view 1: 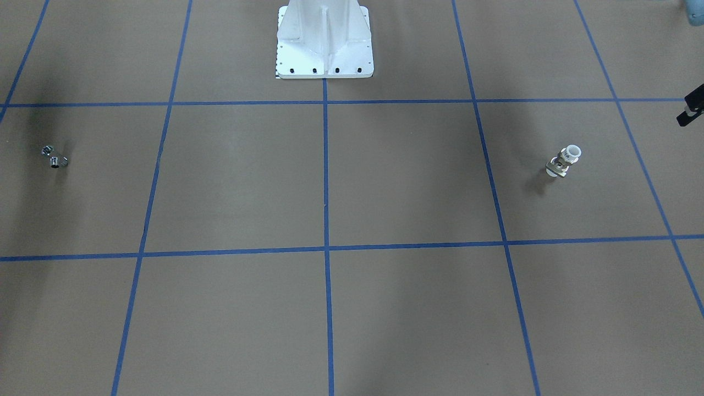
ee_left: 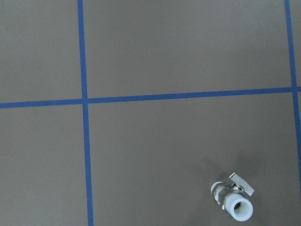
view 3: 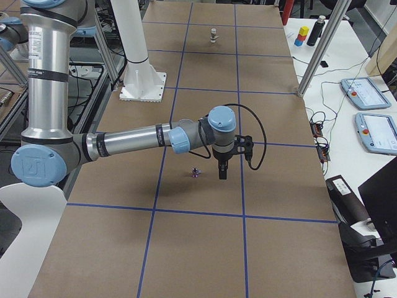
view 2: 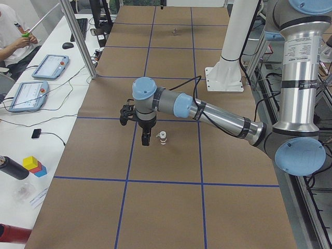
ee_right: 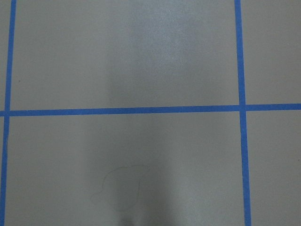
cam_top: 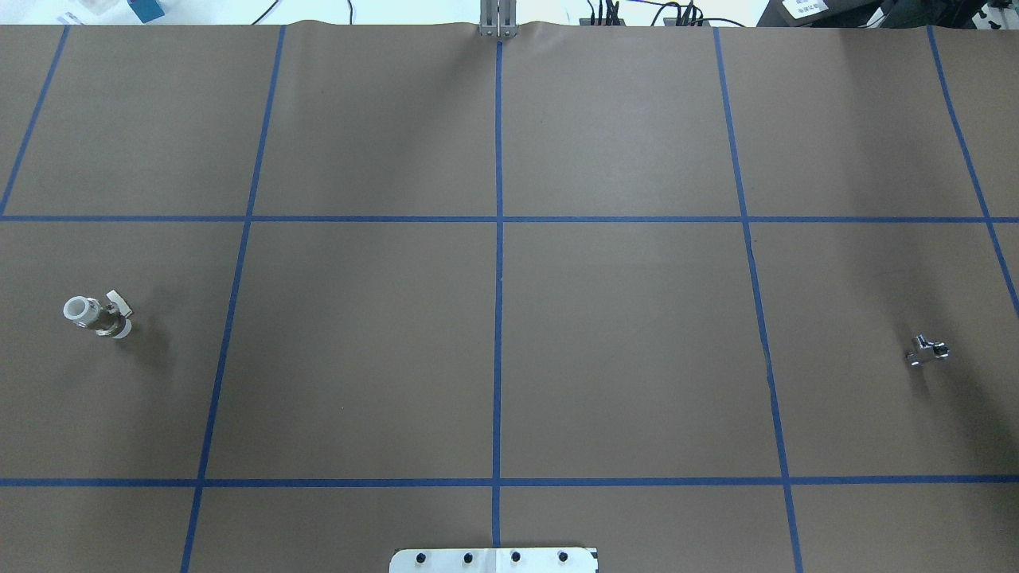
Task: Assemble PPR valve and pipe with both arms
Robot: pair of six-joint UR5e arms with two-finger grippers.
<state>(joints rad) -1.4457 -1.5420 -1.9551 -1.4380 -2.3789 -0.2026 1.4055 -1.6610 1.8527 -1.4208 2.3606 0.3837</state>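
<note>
Alignment over each part is what the coming grasps turn on. The small, stubby, white-ended, brass-middled PPR valve (view 2: 163, 138) with its flat silver handle tab stands on one plastic end on the brown paper-covered table (cam_top: 621, 358). Its long axis is upright and its open white mouth faces up.

The black two-finger left gripper (view 2: 146, 140), on the near grey tubular left arm (view 2: 218, 116), hangs fingers-down just beside the valve and apart from it. In the left-end view the valve lies to the robot's side of the jaws, not between them. In the left wrist view it sits in the lower right corner, off centre. I cannot tell how wide these jaws stand.

The tiny, shiny chrome-silver, bent-bodied pipe (view 3: 195, 172) lies on the table at the opposite end, well apart from the valve. The black two-finger right gripper (view 3: 221, 169), on the grey tubular right arm (view 3: 130, 141), hangs fingers-down near it. The pipe again lies to the robot's side of the jaws, and the right wrist view does not show it. The pipe's axis is too small to judge, and I cannot tell how far these jaws are spread.

Both parts rest on the table, so neither gripper holds one. The left arm is nearer the valve and the right arm nearer the pipe. Each likely needs a short sideways shift before descending.
</note>
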